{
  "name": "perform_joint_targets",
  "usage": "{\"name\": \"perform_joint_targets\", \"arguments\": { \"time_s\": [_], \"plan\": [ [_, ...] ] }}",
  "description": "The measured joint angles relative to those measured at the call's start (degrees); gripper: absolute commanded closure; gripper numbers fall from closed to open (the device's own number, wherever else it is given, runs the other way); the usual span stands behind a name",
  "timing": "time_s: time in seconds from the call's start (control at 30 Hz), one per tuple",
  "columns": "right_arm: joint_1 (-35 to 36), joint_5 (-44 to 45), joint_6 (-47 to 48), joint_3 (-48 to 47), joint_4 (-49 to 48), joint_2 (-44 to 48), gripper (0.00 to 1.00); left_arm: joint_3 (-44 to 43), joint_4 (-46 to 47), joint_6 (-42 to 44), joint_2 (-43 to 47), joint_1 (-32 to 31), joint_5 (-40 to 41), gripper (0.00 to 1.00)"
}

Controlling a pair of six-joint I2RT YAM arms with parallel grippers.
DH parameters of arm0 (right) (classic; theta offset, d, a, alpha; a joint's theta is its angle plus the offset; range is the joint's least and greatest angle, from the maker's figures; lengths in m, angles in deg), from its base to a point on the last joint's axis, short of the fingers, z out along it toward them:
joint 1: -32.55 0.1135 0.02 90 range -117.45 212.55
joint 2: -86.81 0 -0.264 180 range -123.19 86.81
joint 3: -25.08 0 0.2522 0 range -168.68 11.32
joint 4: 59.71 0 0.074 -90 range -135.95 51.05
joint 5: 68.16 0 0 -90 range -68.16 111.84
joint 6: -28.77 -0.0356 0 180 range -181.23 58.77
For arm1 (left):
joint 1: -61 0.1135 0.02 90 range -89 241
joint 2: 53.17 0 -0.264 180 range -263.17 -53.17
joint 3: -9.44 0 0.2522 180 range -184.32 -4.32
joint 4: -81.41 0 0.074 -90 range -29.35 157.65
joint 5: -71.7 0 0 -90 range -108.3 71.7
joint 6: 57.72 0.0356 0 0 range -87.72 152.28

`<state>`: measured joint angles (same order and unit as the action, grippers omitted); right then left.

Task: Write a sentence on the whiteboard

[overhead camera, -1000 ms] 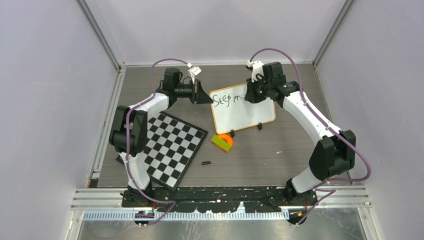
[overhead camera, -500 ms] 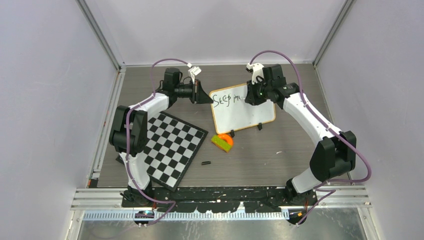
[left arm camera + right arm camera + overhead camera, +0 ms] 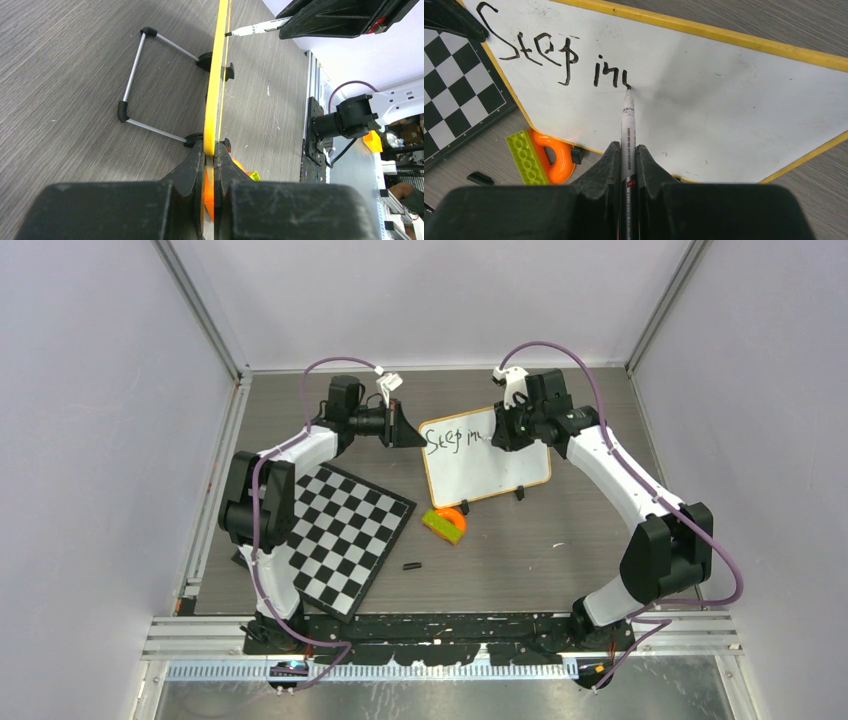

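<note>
Wrote mid-line on the whiteboard (image 3: 487,458), propped upright between both grippers.
Pinched the whiteboard's left edge between the narrowed fingers of the left gripper (image 3: 210,155). Caught, from the left wrist alone, a wire stand (image 3: 145,85) behind the whiteboard. Clamped a marker (image 3: 628,115) in the right gripper (image 3: 626,160), tip touching the whiteboard just after "Step in" of the sentence (image 3: 554,57), read cleanly only from the right wrist. Showed, from above, an orange-and-green block (image 3: 445,523) just before the whiteboard.

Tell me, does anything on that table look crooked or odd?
The chequered board lies skewed, one corner toward the arms' bases; a small black piece sits loose beside it. Nothing looks spilled or broken.
</note>
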<state>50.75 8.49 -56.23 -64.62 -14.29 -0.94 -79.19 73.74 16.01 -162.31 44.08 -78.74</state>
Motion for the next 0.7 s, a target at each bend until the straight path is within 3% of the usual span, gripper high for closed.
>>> {"name": "perform_joint_targets", "arguments": {
  "time_s": [0.7],
  "plan": [
    [-0.55,-1.33,0.59,-1.33,0.96,0.20,1.00,0.00,0.00,0.17,0.00,-0.02,-0.20,1.00]
  ]
}}
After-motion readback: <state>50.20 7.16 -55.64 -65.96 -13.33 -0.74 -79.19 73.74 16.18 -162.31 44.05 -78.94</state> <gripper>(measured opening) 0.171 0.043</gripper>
